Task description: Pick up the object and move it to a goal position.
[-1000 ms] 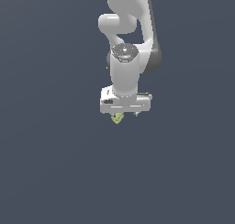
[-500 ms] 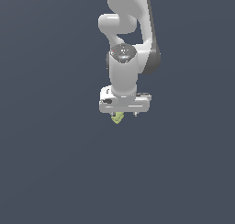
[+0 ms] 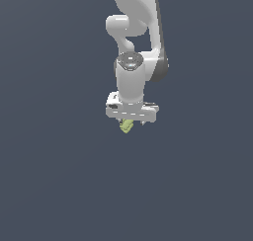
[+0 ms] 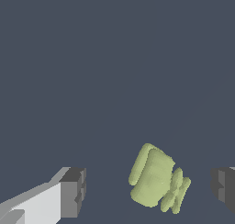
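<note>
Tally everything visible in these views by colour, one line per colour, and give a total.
Yellow-green: 1, the lumpy object, lying between the open fingers without touching either
White with dark pads: 1, the gripper on its arm
Total: 2

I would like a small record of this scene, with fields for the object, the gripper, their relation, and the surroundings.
object: small yellow-green lumpy thing, irregular in shape
gripper: white gripper, pointing down in the exterior view, jaws apart
fingers: dark pads on either side of the object, with gaps visible in the wrist view
relation: object lies between the fingers, not touched by either
surroundings: plain dark grey-blue ground, nothing else seen
goal position: no marker visible
</note>
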Controlling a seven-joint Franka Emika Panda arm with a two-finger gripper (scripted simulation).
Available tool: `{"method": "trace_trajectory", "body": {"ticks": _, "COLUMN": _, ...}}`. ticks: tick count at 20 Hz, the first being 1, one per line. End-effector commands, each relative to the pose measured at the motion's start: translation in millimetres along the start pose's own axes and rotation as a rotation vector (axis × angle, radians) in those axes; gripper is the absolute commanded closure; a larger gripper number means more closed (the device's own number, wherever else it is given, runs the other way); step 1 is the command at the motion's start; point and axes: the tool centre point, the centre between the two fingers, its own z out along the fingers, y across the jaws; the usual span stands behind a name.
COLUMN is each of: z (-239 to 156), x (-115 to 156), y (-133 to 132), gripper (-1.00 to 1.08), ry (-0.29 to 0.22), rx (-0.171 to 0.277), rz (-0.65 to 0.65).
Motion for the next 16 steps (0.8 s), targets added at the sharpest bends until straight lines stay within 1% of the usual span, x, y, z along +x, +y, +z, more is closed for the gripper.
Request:
{"method": "trace_trajectory", "body": {"ticks": 1, "z": 7, "x": -7, "y": 5, "gripper": -0.92, "ry": 0.0, "rx": -0.005, "rz": 0.062}}
{"method": "trace_trajectory", "body": {"ticks": 9, "z": 31, "x": -34, "y": 23, "gripper": -0.92, "ry": 0.003, "rx": -0.023, "rz": 0.277}}
{"method": "trace_trajectory", "body": {"ticks": 16, "z": 42, "x": -50, "y": 33, "gripper": -0.92, "ry": 0.006, "rx": -0.033, "rz": 0.397}}
